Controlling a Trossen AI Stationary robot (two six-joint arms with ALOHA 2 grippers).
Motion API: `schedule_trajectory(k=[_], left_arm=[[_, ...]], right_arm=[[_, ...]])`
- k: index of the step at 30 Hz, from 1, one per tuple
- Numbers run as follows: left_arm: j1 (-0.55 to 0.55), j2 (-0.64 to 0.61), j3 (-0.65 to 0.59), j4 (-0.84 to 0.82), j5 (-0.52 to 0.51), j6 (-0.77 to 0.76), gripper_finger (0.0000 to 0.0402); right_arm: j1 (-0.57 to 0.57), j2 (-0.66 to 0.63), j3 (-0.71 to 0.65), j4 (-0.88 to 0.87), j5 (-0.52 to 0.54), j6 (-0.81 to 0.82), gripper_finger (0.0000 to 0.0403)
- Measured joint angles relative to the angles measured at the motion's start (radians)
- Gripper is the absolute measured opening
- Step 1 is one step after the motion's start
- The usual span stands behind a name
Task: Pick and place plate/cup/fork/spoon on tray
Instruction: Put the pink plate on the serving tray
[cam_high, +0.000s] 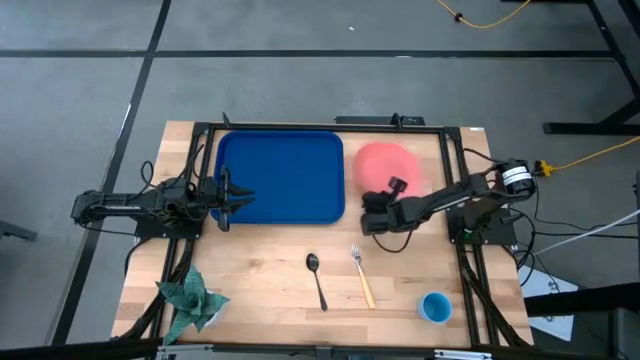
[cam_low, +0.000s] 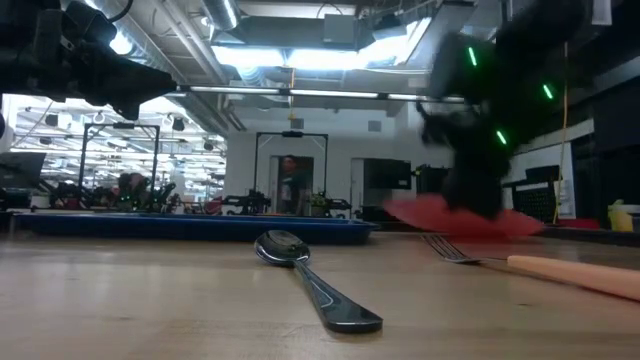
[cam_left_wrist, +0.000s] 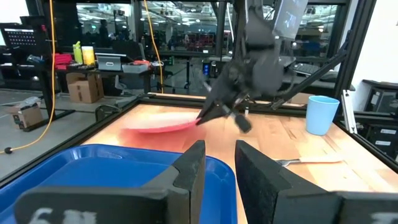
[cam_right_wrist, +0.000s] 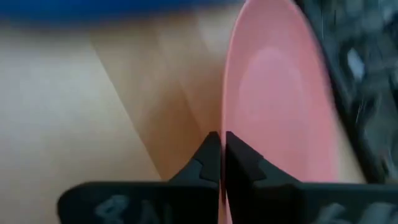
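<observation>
The salmon-pink plate (cam_high: 385, 160) lies right of the dark-blue tray (cam_high: 285, 175), and my right gripper (cam_high: 390, 195) is shut on its near rim. In the low view the plate (cam_low: 440, 215) shows tilted just above the table top. My left gripper (cam_high: 232, 195) hovers over the tray's left part, its fingers (cam_left_wrist: 189, 171) a narrow gap apart and empty. The dark spoon (cam_high: 316, 280) and the tan-handled fork (cam_high: 361, 275) lie flat side by side on the near part of the table. The light-blue cup (cam_high: 435, 307) stands at the near right. My right gripper pinches the plate's rim (cam_right_wrist: 231, 127) between its two fingers, one on the top face and one underneath. The fingers come from the table's right side, slanting toward the left. The held side (cam_left_wrist: 196, 121) is raised; whether the far side touches the table I cannot tell.
A green folded-paper object (cam_high: 190, 298) sits at the near left corner. A black frame (cam_high: 330, 127) runs around the table's far part and sides. Bare wood lies between the tray and the cutlery.
</observation>
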Motion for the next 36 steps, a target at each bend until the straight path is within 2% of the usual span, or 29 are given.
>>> schedule_trajectory(k=[3, 6, 8, 11, 18, 27, 33, 36], left_arm=[[0.000, 0.000, 0.000, 0.000, 0.000, 0.000, 0.0080], [0.000, 0.000, 0.000, 0.000, 0.000, 0.000, 0.0080], [0.000, 0.000, 0.000, 0.000, 0.000, 0.000, 0.0080], [0.000, 0.000, 0.000, 0.000, 0.000, 0.000, 0.0080], [0.000, 0.000, 0.000, 0.000, 0.000, 0.000, 0.0080], [0.000, 0.000, 0.000, 0.000, -0.001, 0.008, 0.0080], [0.000, 0.000, 0.000, 0.000, -0.001, 0.007, 0.0080], [0.000, 0.000, 0.000, 0.000, -0.001, 0.007, 0.0080]], right_arm=[[0.026, -0.008, 0.116, 0.028, 0.014, -0.173, 0.0004], [0.044, -0.006, 0.209, 0.144, -0.008, -0.416, 0.0004], [0.047, 0.001, 0.245, 0.242, -0.097, -0.568, 0.0003], [0.036, 0.025, 0.269, 0.352, -0.212, -0.692, 0.0003], [-0.039, 0.168, 0.329, 0.418, -0.346, -0.702, 0.0003], [-0.071, 0.380, 0.547, 0.415, -0.416, -0.781, 0.0004], [-0.071, 0.449, 0.612, 0.439, -0.427, -0.807, 0.0049], [-0.071, 0.458, 0.630, 0.452, -0.427, -0.813, 0.0059]])
